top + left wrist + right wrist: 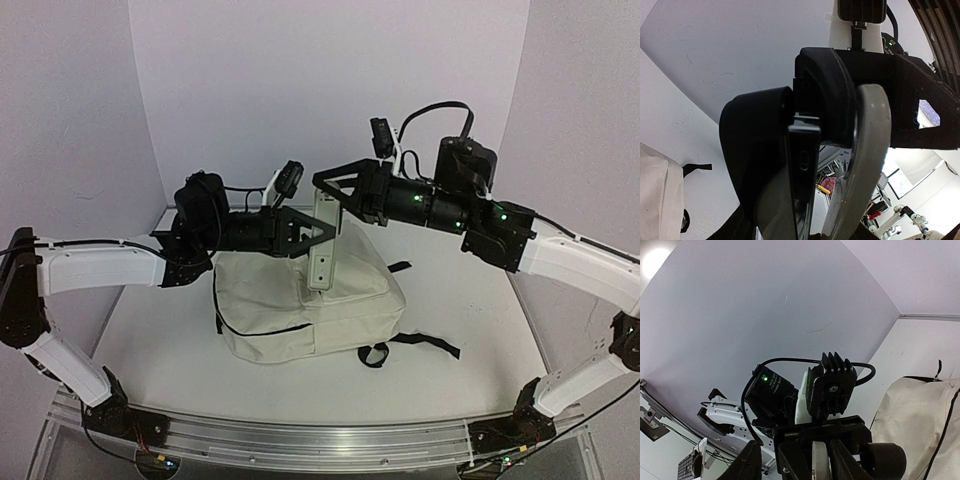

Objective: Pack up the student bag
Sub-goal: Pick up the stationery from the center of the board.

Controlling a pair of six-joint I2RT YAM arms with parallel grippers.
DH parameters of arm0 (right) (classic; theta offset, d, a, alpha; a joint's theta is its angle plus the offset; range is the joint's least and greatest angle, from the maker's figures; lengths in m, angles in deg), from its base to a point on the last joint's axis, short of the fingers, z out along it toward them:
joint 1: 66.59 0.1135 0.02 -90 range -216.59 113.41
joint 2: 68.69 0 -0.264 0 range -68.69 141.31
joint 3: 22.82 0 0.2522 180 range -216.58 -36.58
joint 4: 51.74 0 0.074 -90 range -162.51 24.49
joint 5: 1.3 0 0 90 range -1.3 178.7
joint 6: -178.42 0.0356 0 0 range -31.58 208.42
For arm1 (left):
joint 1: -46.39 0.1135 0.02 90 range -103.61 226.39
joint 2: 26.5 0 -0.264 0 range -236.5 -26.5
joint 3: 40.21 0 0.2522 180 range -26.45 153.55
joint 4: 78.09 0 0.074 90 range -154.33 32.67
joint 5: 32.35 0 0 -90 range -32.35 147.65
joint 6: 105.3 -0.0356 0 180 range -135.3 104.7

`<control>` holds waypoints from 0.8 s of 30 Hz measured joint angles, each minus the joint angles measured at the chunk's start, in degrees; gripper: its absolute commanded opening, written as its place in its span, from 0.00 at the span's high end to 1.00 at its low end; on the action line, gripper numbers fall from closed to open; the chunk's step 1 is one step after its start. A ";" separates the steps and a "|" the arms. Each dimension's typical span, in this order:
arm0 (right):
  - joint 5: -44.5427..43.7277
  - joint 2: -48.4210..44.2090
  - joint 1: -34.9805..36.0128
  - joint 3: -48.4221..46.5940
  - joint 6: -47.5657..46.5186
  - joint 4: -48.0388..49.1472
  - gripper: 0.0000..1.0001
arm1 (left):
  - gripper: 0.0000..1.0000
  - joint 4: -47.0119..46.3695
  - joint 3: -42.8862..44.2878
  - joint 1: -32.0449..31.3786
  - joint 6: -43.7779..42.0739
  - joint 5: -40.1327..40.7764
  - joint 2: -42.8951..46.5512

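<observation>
White table (pixel 480 300) with white walls; two arms meet over the bag (pixel 290 310).
Cream bag lies flat at mid-table, its black straps trailing to the right. Above it, a pale grey slab (pixel 322 255) hangs upright, its lower end just over the bag. Left gripper (pixel 320 232) pinches the slab at mid-height; the wrist view shows its edge pressed between the black pads (pixel 757 150). Right gripper (pixel 335 195) flanks the slab's top; whether it grips or stands spread cannot be told.
</observation>
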 measured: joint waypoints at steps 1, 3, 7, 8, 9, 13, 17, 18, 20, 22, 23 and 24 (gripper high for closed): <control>-0.52 -0.33 0.14 0.29 -0.35 -0.21 0.54 | 0.81 -0.04 0.00 -0.04 0.07 -0.09 -0.18; -1.35 -0.82 0.23 0.85 -1.07 -0.76 0.54 | 0.83 -0.14 0.02 -0.12 0.21 -0.31 -0.65; -3.35 -0.94 0.29 1.60 -2.10 -1.34 0.53 | 0.85 -0.16 0.04 -0.10 0.86 -0.67 -1.70; -3.84 -0.94 0.32 1.72 -2.32 -1.54 0.51 | 0.85 -0.17 0.04 -0.08 1.07 -0.76 -1.90; -4.36 -0.94 0.36 1.79 -2.57 -1.79 0.45 | 0.85 -0.20 0.04 -0.08 1.30 -0.81 -2.11; -5.90 -0.92 0.60 1.78 -3.83 -2.62 0.43 | 0.85 -0.13 0.08 0.04 1.90 -0.87 -2.75; -6.84 -0.71 0.69 1.66 -4.78 -3.17 0.36 | 0.85 0.08 0.15 0.08 2.59 -0.82 -3.06; -7.15 -0.54 0.71 1.55 -4.88 -3.34 0.33 | 0.85 0.08 0.15 0.14 2.73 -0.76 -3.15; -7.81 -0.16 0.82 1.27 -5.04 -3.43 0.31 | 0.85 0.19 0.15 0.37 2.96 -0.58 -3.44; -8.76 0.19 1.01 0.94 -5.03 -3.79 0.31 | 0.85 0.53 0.16 0.48 2.96 -0.29 -3.59; -9.17 0.34 1.06 0.79 -5.03 -3.95 0.30 | 0.86 0.73 0.17 0.50 2.97 -0.08 -3.61; -9.58 0.49 1.12 0.64 -5.02 -4.11 0.29 | 0.86 0.96 0.19 0.52 2.99 0.11 -3.62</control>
